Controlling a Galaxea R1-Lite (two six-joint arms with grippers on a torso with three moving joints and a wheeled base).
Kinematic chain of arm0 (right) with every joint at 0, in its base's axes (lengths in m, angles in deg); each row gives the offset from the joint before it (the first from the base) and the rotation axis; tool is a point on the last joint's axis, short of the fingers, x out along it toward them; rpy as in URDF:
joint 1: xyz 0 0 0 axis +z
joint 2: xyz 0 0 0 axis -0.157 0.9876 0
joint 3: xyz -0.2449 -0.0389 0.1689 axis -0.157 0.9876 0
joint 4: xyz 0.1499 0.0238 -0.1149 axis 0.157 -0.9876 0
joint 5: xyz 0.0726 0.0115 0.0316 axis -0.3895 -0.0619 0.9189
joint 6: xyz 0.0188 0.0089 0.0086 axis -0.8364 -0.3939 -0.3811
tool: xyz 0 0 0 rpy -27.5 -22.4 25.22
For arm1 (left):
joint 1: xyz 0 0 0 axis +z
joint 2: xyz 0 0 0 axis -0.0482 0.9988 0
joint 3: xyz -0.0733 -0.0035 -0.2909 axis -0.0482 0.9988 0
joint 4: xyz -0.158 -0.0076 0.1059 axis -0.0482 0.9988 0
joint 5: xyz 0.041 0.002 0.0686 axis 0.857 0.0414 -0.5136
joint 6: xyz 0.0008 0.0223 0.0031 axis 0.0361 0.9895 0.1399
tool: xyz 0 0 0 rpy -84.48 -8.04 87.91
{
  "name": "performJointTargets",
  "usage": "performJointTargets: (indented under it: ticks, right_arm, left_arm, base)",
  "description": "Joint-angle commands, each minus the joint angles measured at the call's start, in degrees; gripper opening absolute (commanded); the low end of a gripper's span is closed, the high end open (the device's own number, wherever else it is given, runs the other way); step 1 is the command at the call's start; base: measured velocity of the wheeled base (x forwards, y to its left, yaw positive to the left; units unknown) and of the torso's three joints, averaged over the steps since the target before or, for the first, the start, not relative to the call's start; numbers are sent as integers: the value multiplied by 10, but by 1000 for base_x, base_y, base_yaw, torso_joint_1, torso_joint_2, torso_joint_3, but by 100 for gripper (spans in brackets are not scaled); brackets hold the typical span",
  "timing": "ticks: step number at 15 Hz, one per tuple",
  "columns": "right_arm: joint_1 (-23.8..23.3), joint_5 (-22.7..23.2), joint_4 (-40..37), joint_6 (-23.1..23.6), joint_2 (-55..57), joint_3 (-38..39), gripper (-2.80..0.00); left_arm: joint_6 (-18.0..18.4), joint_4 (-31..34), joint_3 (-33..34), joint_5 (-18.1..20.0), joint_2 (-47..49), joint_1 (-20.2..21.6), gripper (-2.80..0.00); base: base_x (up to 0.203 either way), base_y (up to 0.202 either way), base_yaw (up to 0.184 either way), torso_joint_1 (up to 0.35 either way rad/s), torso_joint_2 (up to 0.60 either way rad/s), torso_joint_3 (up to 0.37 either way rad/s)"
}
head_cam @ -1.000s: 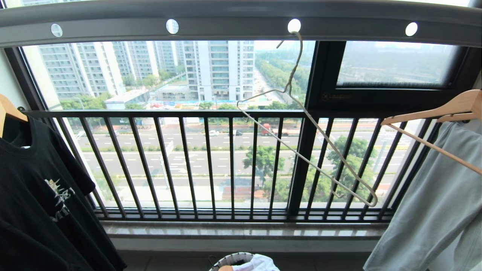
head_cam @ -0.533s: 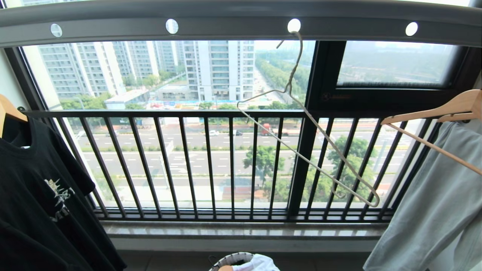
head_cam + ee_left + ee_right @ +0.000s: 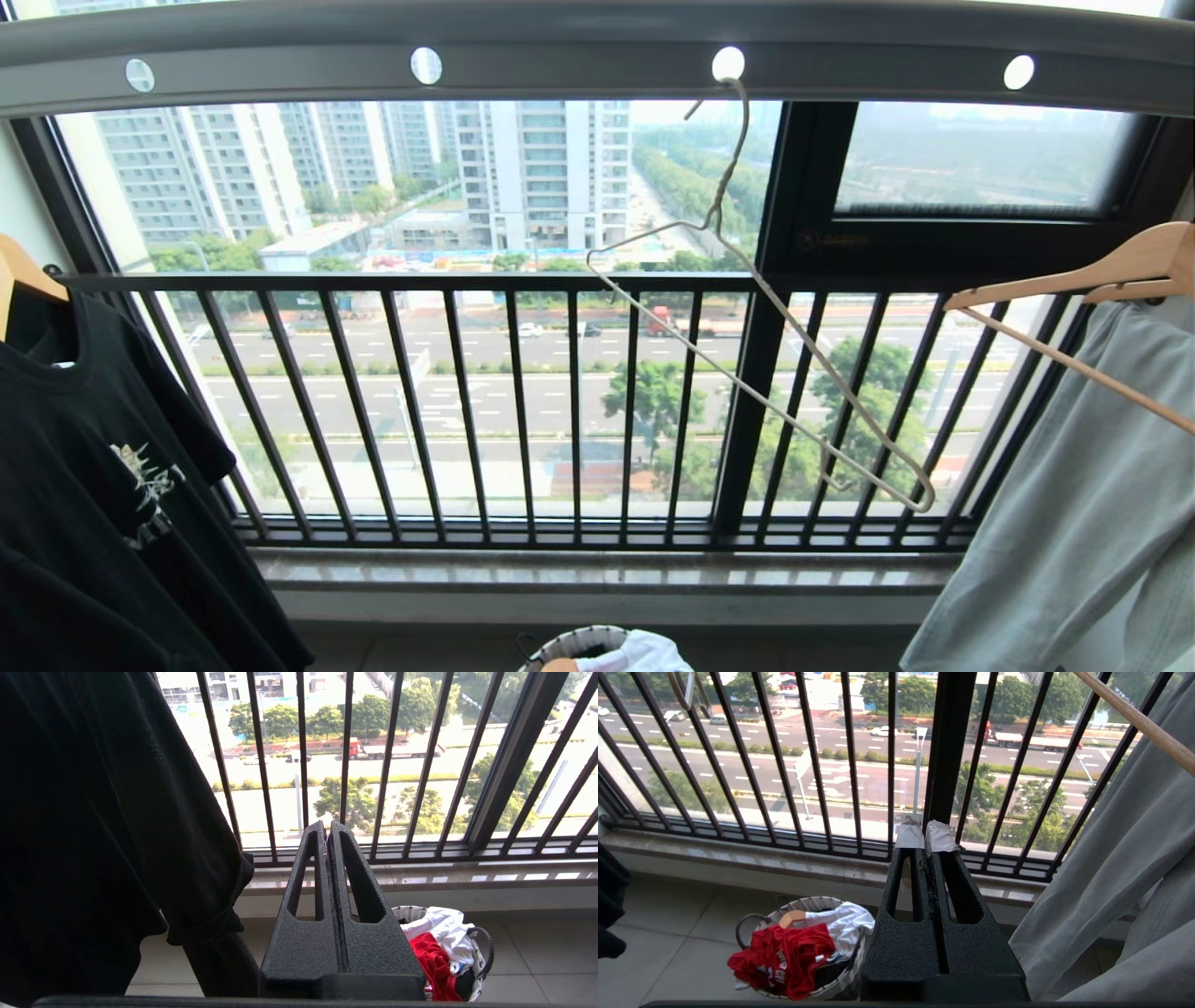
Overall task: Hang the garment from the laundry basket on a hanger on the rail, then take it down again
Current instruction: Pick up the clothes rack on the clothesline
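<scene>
Pincers come first: the left pincer (image 3: 328, 828) and right pincer (image 3: 924, 833) are both pressed together and empty. Below on the floor, the red T-shirt (image 3: 784, 959) lies in the basket (image 3: 852, 970). Farther off, the wire hanger (image 3: 761, 317) hangs tilted from the rail (image 3: 579, 70).

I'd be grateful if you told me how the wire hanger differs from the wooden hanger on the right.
The wire hanger is thin, off-white and bare; the wooden hanger is thicker, tan and also bare. The wire hanger's hook sits in a hole of the rail; the wooden hanger's hook is out of view. Both hang tilted.
</scene>
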Motion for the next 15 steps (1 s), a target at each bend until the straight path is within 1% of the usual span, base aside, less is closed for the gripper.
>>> performJointTargets:
  ticks: [1,2,4,5,7,8,11,13,14,15]
  right_arm:
    - [1,57,-52,0,138,-119,-280]
    - [1,90,-78,0,184,-167,-280]
    - [14,127,-110,-1,269,-245,-280]
    - [35,135,-119,-6,305,-284,-280]
    - [97,137,-140,-22,365,-359,-280]
    - [130,124,-157,-26,387,-386,0]
    - [237,47,-178,-35,445,-445,0]
    - [311,-27,-181,-51,502,-492,0]
    - [333,-61,-180,-53,530,-512,0]
    - [347,-81,-179,-52,558,-534,0]
  left_arm:
    - [0,0,0,0,0,1,-280]
    - [0,0,0,0,1,1,-280]
    - [0,0,0,0,0,0,-280]
    - [0,0,0,0,0,1,-280]
    - [0,0,0,0,1,0,-280]
    - [0,0,0,0,0,1,-280]
    - [0,0,0,0,0,1,-280]
    - [0,0,0,0,0,1,-280]
    - [0,0,0,0,0,0,-280]
    - [0,0,0,0,0,1,-280]
  base:
    - [0,0,0,0,0,0]
    - [0,0,0,0,0,0]
    - [0,0,0,0,0,0]
    - [0,0,0,0,0,0]
    - [0,0,0,0,0,0]
    - [0,0,0,0,0,0]
    - [0,0,0,0,0,0]
    - [0,0,0,0,0,0]
    - [0,0,0,0,0,0]
    - [0,0,0,0,0,0]
